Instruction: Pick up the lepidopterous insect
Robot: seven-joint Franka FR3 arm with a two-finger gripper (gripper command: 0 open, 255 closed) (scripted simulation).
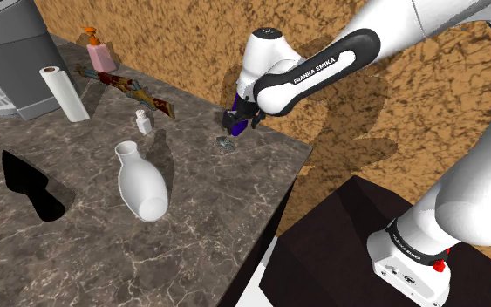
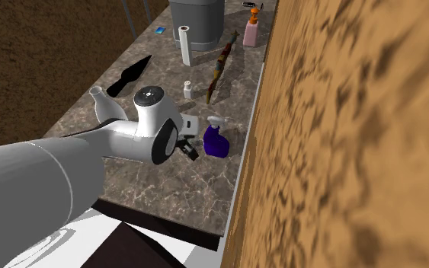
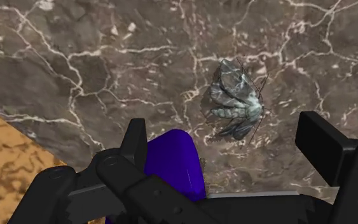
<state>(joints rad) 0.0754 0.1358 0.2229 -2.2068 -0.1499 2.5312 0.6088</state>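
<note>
A small grey moth-like insect [image 3: 234, 102] lies flat on the dark marble counter [image 3: 75, 70]. In the wrist view it rests just ahead of my gripper [image 3: 225, 130], closer to one finger than the other, and neither finger touches it. The fingers stand wide apart with nothing held. From the shoulder view the gripper [image 1: 237, 123] hangs a little above the insect [image 1: 226, 144], near the counter's far right corner. A purple spray bottle [image 2: 216, 141] stands right beside the hand, next to the wall; its body [image 3: 174, 162] shows close behind one finger.
A white vase [image 1: 140, 181] stands on the counter toward the shoulder view's left, with a black blade-shaped thing [image 1: 30, 185] beyond it. A small white bottle [image 1: 143, 122], a paper roll [image 1: 64, 92], a pink dispenser [image 1: 101, 54] and a grey appliance [image 1: 12, 52] stand further back. The counter edge [image 1: 280, 205] drops off near the stand.
</note>
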